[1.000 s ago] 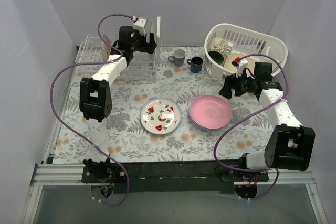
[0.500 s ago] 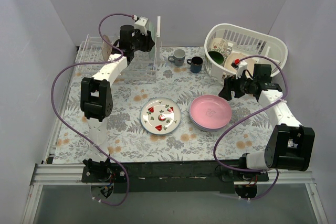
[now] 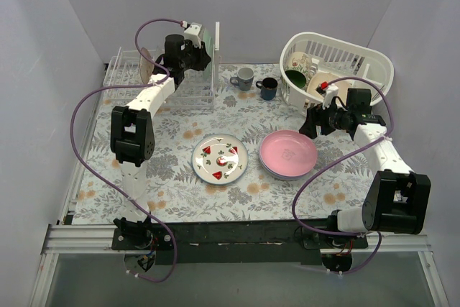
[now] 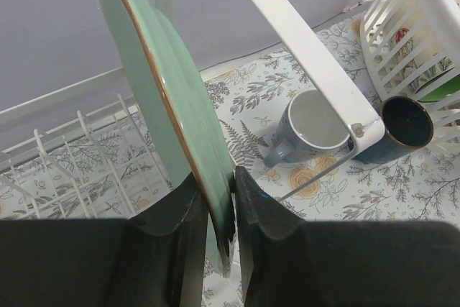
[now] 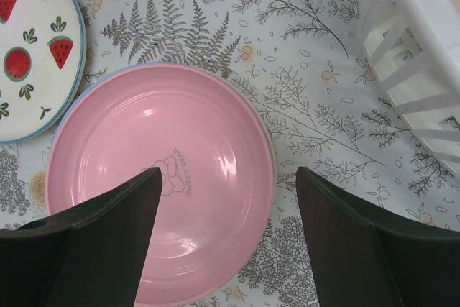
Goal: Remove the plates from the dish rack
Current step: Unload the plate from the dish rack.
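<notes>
Left pincer [image 4: 213,203] clamped on the rim of the pale green plate [image 4: 154,84], which stands on edge at the white wire dish rack [image 4: 72,163], beside its tall end panel [image 4: 302,41]. Right pincer [image 5: 226,185] apart, above the pink plate [image 5: 165,199] lying flat on the bench [image 5: 287,48].

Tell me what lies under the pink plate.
Only the rim of a blue plate shows beneath the pink plate; its rest, and anything lower, is covered.

We see a floral table [image 3: 172,177] bearing a dish rack [image 3: 121,68] upper left, a grey mug [image 3: 244,78] and a dark blue mug [image 3: 268,88] top centre, a white basket [image 3: 338,52] upper right, and a watermelon plate [image 3: 220,159] beside a pink plate [image 3: 288,154] mid-frame.
</notes>
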Controlling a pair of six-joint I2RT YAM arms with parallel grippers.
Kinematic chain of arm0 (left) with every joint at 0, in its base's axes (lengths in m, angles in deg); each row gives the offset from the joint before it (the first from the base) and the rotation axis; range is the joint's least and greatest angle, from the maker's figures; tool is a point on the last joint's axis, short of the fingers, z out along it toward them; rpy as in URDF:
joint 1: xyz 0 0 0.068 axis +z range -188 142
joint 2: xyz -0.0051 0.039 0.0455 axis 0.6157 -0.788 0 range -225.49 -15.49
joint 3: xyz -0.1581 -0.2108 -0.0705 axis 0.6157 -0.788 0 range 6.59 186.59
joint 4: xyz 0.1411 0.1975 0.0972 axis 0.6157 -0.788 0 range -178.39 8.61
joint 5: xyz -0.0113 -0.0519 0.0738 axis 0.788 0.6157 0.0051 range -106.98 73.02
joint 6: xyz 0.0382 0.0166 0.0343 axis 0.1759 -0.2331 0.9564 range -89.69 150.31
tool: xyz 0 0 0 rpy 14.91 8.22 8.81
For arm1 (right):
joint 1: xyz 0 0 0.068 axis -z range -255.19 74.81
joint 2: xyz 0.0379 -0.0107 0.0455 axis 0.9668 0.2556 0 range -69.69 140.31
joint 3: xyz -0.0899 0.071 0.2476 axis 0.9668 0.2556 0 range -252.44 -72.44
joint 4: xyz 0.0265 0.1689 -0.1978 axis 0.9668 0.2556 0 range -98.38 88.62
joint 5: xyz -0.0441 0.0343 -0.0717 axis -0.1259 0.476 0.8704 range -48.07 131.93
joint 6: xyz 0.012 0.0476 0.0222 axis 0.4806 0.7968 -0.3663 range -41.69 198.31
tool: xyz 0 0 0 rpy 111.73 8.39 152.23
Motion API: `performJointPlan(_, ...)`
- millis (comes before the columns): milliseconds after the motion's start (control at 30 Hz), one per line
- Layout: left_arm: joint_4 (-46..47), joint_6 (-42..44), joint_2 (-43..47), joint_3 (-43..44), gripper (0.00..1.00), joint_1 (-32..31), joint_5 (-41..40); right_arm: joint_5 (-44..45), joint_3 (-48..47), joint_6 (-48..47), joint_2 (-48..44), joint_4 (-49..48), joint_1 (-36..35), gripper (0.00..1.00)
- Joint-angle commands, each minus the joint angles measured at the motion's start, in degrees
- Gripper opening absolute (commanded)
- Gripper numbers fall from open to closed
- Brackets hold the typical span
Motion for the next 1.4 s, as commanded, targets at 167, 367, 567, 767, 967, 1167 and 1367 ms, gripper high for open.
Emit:
performJointPlan(167, 1.54, -1.16, 3.22, -0.35, 0.0, 0.62, -4.62, -0.74, 0.51, -0.92, -1.49, -1.76, -0.08, 0.83)
performJointPlan(367, 1.01, -1.69, 3.93, 2.72, 0.0, 0.62, -6.81, -0.74, 0.51, -0.92, -1.22, -1.85, -0.17, 0.82)
performJointPlan(567, 0.22, -1.16, 5.51, 3.52, 0.0, 0.71, -9.54, -0.83, 0.51, -0.92, -1.31, -1.85, -0.08, 0.83)
performJointPlan(767, -0.13, -0.81, 7.7, 3.96, 0.0, 0.71, -10.07, -1.09, 0.51, -0.92, -1.22, -1.85, -0.17, 0.83)
performJointPlan(967, -1.1, -3.44, 9.28, 5.89, 0.0, 0.62, -10.59, -1.18, 0.51, -1.01, -1.31, -1.76, -0.08, 0.82)
performJointPlan(1167, -1.8, -10.91, 10.08, 6.86, 0.0, 0.71, -11.74, -1.27, 0.77, -1.19, -1.4, -1.85, -0.08, 0.82)
performJointPlan(1367, -2.77, -14.96, 9.55, 8.97, 0.0, 0.71, -12.18, -1.18, 1.21, -1.36, -1.84, -1.85, -0.17, 0.82)
